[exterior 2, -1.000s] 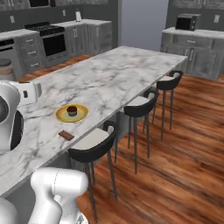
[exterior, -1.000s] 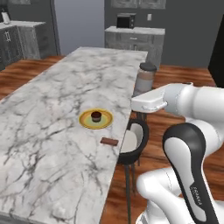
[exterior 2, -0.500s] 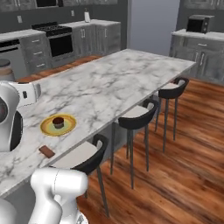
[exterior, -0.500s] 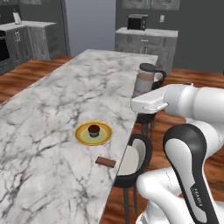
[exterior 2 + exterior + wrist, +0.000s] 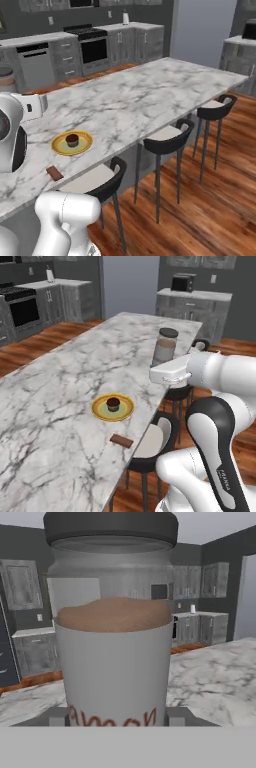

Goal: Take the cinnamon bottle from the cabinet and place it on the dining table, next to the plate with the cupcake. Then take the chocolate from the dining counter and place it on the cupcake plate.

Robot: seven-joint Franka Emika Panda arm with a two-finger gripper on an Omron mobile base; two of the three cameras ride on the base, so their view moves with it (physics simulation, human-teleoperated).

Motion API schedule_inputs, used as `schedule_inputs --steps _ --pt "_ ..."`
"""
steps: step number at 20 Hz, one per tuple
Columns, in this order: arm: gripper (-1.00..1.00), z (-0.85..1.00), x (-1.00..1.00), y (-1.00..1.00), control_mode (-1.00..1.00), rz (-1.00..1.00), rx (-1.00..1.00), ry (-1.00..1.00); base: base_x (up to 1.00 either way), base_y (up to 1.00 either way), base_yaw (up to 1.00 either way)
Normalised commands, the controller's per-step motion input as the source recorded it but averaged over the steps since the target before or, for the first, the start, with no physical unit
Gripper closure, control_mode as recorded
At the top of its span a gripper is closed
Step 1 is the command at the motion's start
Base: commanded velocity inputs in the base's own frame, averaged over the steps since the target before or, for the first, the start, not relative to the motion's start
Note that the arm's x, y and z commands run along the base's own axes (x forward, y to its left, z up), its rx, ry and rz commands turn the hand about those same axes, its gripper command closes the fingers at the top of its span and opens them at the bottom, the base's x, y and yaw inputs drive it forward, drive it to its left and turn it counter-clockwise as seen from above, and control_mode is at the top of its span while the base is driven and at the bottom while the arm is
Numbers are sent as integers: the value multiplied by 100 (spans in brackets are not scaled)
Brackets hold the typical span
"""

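While upright, cinnamon bottle sits gripped in the hand.

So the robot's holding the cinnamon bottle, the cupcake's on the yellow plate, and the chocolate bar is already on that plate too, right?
Not quite. The chocolate is not on the plate; it lies on the marble dining table beside it, nearer the stools, as the left base view shows. The rest holds: the cinnamon bottle sits between the fingers, and the cupcake is on the yellow plate.
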Motion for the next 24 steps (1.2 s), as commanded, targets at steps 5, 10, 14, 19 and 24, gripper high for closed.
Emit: schedule_inputs --steps 5,10,14,19,24 --pt "100 0 0 0 100 0 0 0 55 -17 33" --pt "100 0 0 0 100 0 0 0 39 -44 19" --pt "100 0 0 0 100 0 0 0 13 -57 21" --pt "100 0 0 0 100 0 0 0 1 -59 27" --pt "100 0 0 0 100 0 0 0 0 -63 20"
